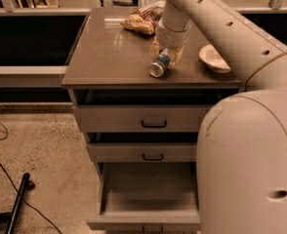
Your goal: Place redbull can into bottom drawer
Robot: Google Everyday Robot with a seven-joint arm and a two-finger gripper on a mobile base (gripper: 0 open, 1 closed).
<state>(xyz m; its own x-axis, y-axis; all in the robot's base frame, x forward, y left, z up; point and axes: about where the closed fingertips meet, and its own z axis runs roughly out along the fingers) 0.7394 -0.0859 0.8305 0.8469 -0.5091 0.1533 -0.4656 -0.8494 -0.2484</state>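
The redbull can, silver and blue with a shiny end facing me, lies on its side on the cabinet top near its front edge. My gripper comes down from the arm above and is still closing around the can. The bottom drawer stands pulled open below, its inside bare, its handle at the lower frame edge. The two upper drawers are closed.
A snack bag lies at the back of the cabinet top. A white bowl sits on its right side. My arm's large white body fills the right foreground. A dark pole and cables lie on the floor at left.
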